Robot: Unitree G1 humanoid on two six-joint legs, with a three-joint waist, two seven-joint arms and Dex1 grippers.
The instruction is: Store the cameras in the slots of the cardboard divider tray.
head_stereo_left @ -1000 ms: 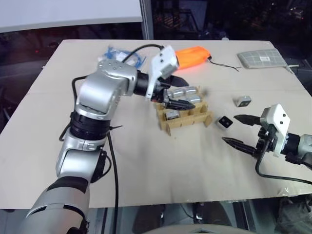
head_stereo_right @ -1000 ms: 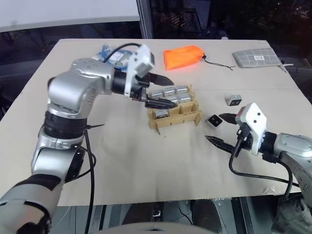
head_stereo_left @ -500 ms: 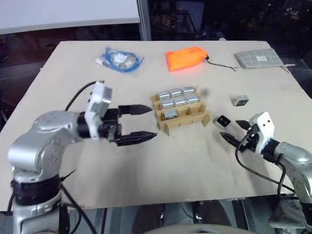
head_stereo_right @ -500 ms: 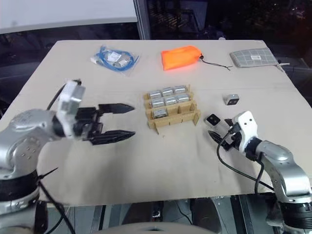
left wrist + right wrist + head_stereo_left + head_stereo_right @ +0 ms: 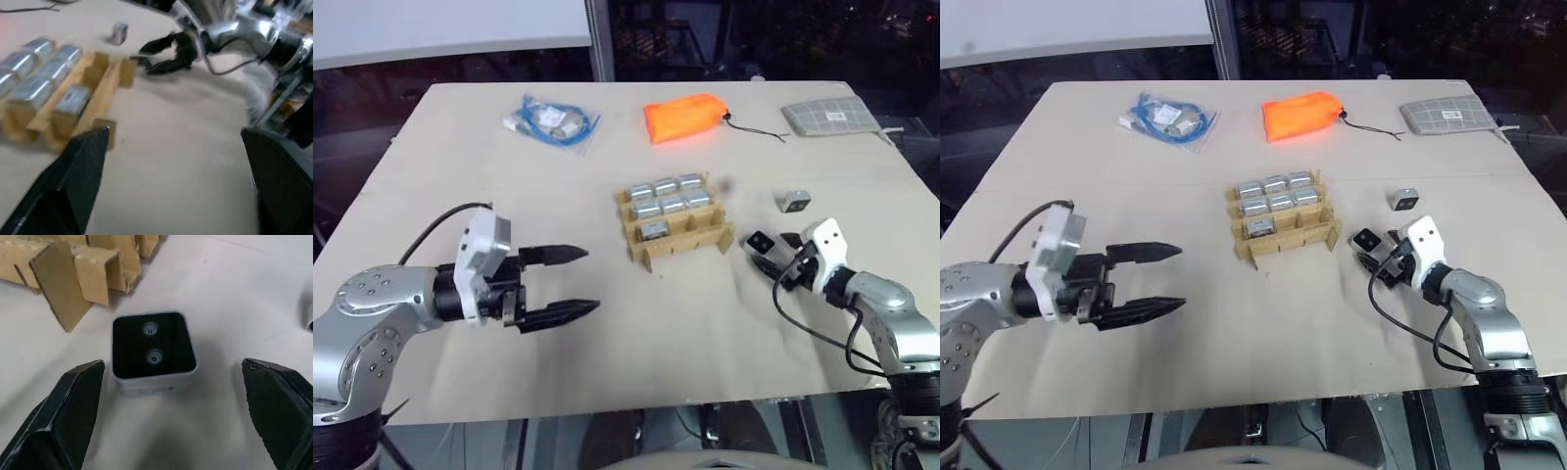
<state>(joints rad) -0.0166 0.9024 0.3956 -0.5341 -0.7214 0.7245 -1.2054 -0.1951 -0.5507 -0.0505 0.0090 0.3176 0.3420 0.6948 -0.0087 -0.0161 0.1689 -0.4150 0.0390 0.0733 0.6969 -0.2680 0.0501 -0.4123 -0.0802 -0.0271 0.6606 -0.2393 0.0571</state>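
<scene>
Your right gripper point(image 5: 781, 262) hovers released around a loose camera point(image 5: 762, 244) beside the cardboard divider tray point(image 5: 680, 223).

On the tabletop point(image 5: 636, 333), the cardboard divider tray sits near the centre, with seven silver cameras in its slots: three in the far row, three in the middle row, one in the near row at its left end. A loose camera lies just off the tray's 4 o'clock corner, dark lens face up, between your right gripper's spread fingers, untouched as far as the wrist view shows. A second loose camera point(image 5: 795, 202) rests at 1 o'clock from the first. Your left gripper point(image 5: 570, 284) is released too, holding nothing, at 8 o'clock from the tray and well apart, its fingers pointing toward the tray's side. An orange pouch point(image 5: 689, 117) lies at 12 o'clock from the tray.
</scene>
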